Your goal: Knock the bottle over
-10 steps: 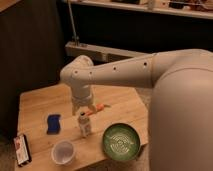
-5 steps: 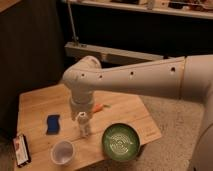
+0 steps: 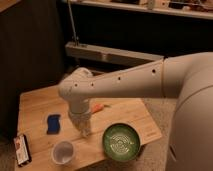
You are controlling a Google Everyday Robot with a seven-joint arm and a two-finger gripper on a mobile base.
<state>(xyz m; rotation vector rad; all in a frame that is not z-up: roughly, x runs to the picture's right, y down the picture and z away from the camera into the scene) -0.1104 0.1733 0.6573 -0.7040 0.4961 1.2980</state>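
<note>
Robot body fills the right edge, nearest the camera. At the bench (image 3: 35,106) front edge: a clear plastic cup (image 3: 63,152), upright, left of centre. A pale flat packet (image 3: 22,149) with black sides lies at the front left corner, partly over the edge. A green bowl (image 3: 121,142) sits at front right, well apart from the cup.

One step back, between cup and bowl and just behind them, is the bottle (image 3: 85,129): pale and slim, looks upright, only the lower part shows. The pincer (image 3: 83,118) is right on top of it, pointing down, covering the bottle's upper half. The pincer is pressed nearly together, but cannot tell if it grips the bottle; the wrist hides it.

A blue sponge (image 3: 53,123) lies flat to the left of the bottle, near but not touching.

Behind the bottle, an orange carrot (image 3: 98,107) lies on the bench, partly hidden by the wrist.

The white arm (image 3: 125,82) reaches in from the right over the bench middle, elbow bent down above the bottle.

Far back, off the bench: a grey rail (image 3: 112,53), then a shelf (image 3: 150,10) along the top against a dark wall.
</note>
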